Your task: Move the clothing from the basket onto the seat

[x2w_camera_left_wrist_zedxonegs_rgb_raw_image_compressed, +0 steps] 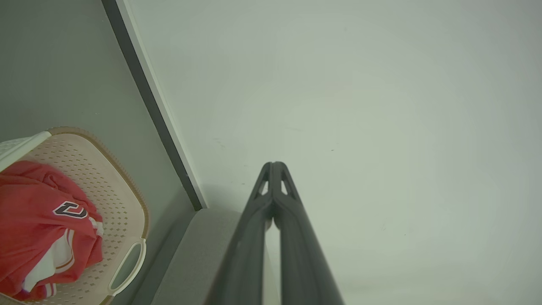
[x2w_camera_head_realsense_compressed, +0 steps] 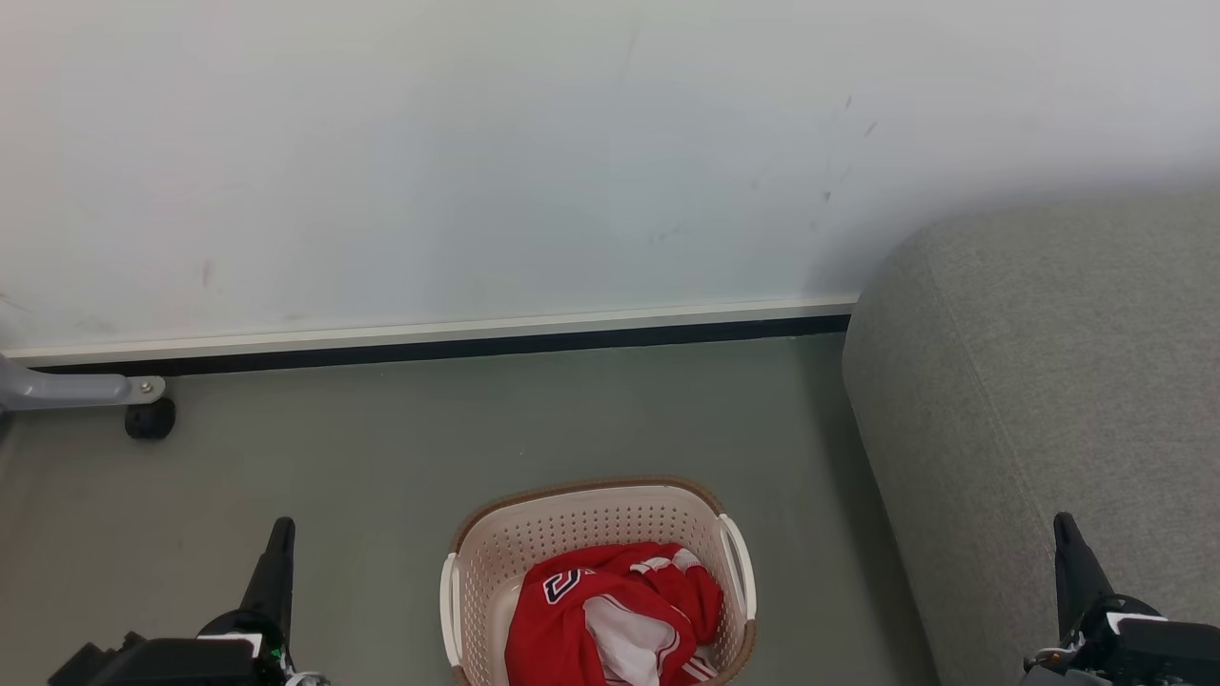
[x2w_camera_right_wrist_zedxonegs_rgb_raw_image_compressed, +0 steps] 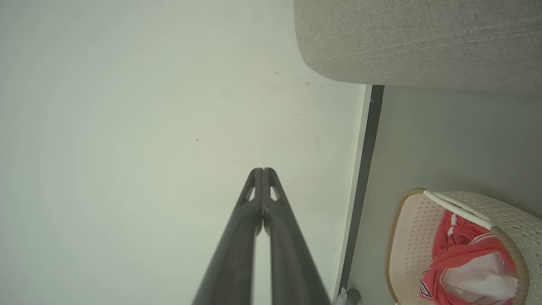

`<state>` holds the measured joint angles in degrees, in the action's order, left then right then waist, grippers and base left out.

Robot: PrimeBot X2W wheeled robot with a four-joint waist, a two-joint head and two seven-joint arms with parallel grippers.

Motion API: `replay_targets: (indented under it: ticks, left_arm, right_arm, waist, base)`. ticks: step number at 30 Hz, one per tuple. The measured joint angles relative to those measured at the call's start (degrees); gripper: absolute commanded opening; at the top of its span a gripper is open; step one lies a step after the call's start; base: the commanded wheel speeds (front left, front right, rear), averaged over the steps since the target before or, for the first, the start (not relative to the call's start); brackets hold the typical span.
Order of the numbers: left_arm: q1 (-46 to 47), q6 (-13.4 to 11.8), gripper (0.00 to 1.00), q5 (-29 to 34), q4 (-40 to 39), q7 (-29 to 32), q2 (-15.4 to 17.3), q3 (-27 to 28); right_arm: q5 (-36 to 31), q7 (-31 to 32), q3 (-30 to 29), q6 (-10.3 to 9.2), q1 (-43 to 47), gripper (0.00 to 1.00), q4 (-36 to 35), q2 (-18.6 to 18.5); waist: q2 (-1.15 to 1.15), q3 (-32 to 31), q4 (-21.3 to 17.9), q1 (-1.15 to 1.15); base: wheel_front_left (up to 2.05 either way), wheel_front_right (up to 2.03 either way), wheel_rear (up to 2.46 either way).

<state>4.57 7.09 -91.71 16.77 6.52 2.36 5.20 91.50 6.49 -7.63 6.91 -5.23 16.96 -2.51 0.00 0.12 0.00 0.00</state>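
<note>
Clothing lies untouched in the basket; left pincer and right pincer hang pressed together, so the first reach needs one spread, dipping in

Low at centre, on a grey-green floor: small cream perforated plastic laundry basket with brown rim and white side handles, holding bright red sports clothing with white trim and navy lettering. To its right, apart from it, large grey woven-fabric sofa seat with rounded edge. Behind, pale wall with white-and-black skirting. Far left, grey metal leg on black caster. Lower left, left tool, dark fingers pressed together, pointing up; lower right, right tool likewise.
</note>
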Motion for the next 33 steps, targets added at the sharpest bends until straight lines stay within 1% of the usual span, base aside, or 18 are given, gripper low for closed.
replay_targets:
  ticks: [33]
  left_arm:
    - [0.0,0.0,0.0,0.0,0.0,0.0,0.0,0.0]
  right_arm:
    - [0.0,0.0,0.0,0.0,0.0,0.0,0.0,0.0]
  waist:
    - [0.0,0.0,0.0,0.0]
  base:
    - [0.0,0.0,0.0]
